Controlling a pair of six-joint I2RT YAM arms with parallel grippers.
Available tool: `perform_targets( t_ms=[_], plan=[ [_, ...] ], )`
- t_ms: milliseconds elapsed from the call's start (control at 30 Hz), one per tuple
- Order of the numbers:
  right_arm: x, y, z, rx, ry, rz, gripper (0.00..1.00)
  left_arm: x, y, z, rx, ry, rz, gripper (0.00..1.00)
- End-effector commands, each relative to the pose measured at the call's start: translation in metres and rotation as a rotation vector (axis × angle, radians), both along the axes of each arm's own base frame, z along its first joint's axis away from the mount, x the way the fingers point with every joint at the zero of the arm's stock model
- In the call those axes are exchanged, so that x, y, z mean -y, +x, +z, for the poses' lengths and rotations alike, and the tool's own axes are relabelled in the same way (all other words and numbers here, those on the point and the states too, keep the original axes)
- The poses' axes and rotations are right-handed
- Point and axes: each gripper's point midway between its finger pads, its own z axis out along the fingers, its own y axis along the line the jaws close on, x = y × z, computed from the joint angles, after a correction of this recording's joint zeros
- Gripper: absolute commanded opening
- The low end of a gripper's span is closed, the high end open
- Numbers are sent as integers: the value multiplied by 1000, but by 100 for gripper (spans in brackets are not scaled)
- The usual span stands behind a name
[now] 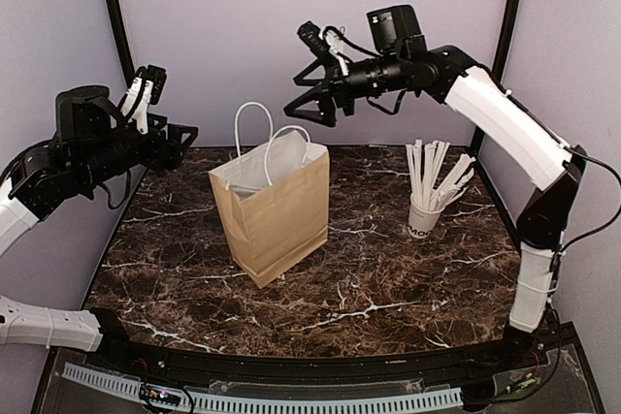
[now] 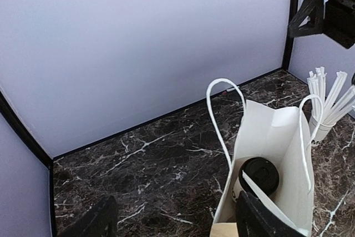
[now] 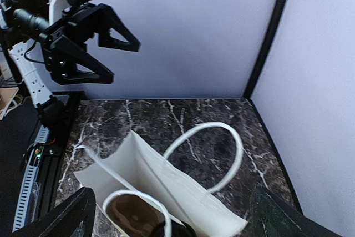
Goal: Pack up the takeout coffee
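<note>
The takeout coffee stands inside the brown paper bag (image 1: 272, 208) at the middle of the table. Its round black lid (image 2: 259, 175) shows through the bag's open mouth in the left wrist view, with a bit of white cup wall under it. In the right wrist view only an edge of the lid (image 3: 173, 230) shows. My right gripper (image 1: 309, 109) hangs open above and to the right of the bag's white handles, holding nothing. My left gripper (image 1: 184, 147) is raised to the left of the bag, also open, and the bag's near corner sits by its right finger (image 2: 256, 221).
A white cup full of white wrapped straws (image 1: 427, 203) stands on the dark marble table (image 1: 388, 278) to the right of the bag. Pale walls with black corner posts close in the back and sides.
</note>
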Motion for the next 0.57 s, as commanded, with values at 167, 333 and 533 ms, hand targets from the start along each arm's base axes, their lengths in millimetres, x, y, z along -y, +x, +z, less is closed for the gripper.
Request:
perform_targets(
  t_ms=[167, 333, 533],
  plan=[
    [196, 101, 64, 125, 94, -633, 99, -59, 26, -16, -32, -39, 270, 84],
    [285, 132, 55, 185, 64, -1151, 99, -86, 46, -22, -60, -132, 346, 84],
    [309, 118, 13, 135, 29, -1145, 99, -86, 68, -34, -80, -169, 313, 84]
  ],
)
